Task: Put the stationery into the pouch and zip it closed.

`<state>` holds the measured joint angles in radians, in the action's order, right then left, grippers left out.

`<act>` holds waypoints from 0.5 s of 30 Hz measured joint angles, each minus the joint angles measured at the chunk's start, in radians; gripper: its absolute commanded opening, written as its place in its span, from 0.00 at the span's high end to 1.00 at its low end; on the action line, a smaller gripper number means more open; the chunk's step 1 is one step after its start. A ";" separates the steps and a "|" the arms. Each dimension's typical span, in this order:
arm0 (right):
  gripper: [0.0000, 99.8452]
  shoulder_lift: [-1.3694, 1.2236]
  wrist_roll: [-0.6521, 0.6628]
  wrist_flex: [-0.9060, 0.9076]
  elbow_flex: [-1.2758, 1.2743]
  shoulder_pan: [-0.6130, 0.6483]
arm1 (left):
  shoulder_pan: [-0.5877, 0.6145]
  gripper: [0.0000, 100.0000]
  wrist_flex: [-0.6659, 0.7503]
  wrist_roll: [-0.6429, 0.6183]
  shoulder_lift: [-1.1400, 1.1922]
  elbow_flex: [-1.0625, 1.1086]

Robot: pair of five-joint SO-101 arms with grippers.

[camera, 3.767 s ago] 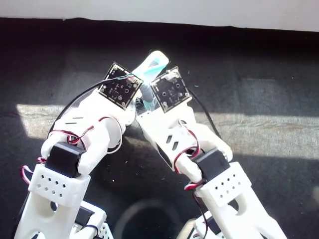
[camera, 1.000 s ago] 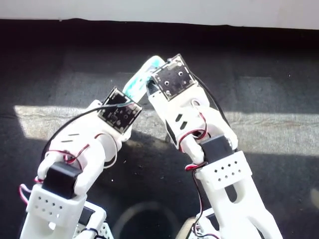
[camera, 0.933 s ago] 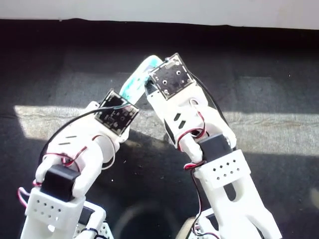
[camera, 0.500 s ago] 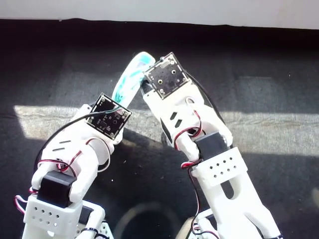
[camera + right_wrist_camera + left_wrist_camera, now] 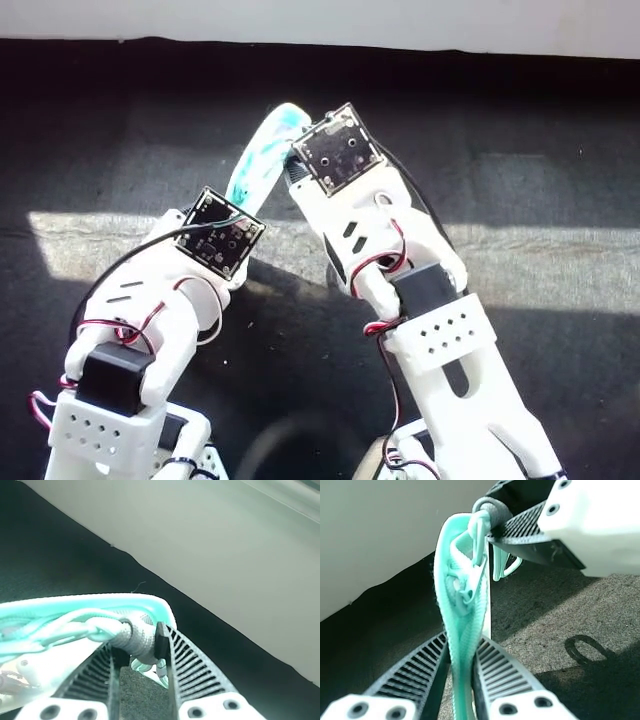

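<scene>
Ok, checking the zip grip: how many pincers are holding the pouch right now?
2. The left pincer clamps the near end of the pouch; the right pincer pinches the grey pull at its far end. Neither is hidden.

Mint-green pouch (image 5: 262, 158), aloft, tilted, grey zip pull (image 5: 134, 636)
</scene>
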<state>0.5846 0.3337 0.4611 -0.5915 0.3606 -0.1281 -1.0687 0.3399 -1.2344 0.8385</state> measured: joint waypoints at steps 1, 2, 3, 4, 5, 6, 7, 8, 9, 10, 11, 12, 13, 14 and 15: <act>0.99 -0.011 0.000 0.000 0.002 -0.011 | 0.000 0.99 0.000 0.000 0.000 0.000; 0.99 -0.026 0.000 0.000 0.008 -0.021 | 0.000 0.99 0.000 0.000 0.000 0.000; 0.99 -0.043 0.000 0.000 0.018 -0.029 | 0.000 0.99 0.000 0.000 0.000 0.000; 0.99 -0.063 0.000 0.000 0.032 -0.031 | 0.000 0.99 0.000 0.000 0.002 0.000; 0.99 -0.084 0.000 0.000 0.049 -0.031 | 0.000 0.99 0.000 0.000 0.002 0.000; 0.99 -0.109 0.000 0.000 0.066 -0.031 | 0.000 0.99 0.000 0.000 0.002 0.000; 0.99 -0.132 0.000 0.000 0.087 -0.031 | 0.000 0.99 0.000 0.000 0.002 0.000; 0.99 -0.157 0.000 0.000 0.104 -0.031 | 0.000 0.99 0.000 0.000 0.002 0.000; 0.99 -0.181 0.000 0.000 0.126 -0.031 | 0.002 0.99 0.000 0.000 0.002 0.000; 0.99 -0.203 0.000 0.000 0.144 -0.031 | 0.002 0.99 0.000 0.000 0.002 0.000; 0.99 -0.226 0.002 0.000 0.166 -0.031 | 0.002 0.99 0.002 0.000 0.002 0.000; 0.99 -0.247 0.000 0.000 0.181 -0.031 | 0.003 0.99 0.002 0.000 0.002 0.000; 0.99 -0.270 0.000 0.000 0.199 -0.043 | 0.005 0.99 0.002 0.000 0.000 0.003; 0.99 -0.292 0.000 0.000 0.212 -0.060 | 0.006 0.99 0.002 0.000 0.002 0.002; 0.99 -0.307 0.000 0.000 0.224 -0.068 | 0.006 0.99 0.002 0.000 0.002 0.002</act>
<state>0.2777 0.3337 0.4611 -0.3675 0.2931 -0.1220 -1.0671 0.3399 -1.2329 0.8401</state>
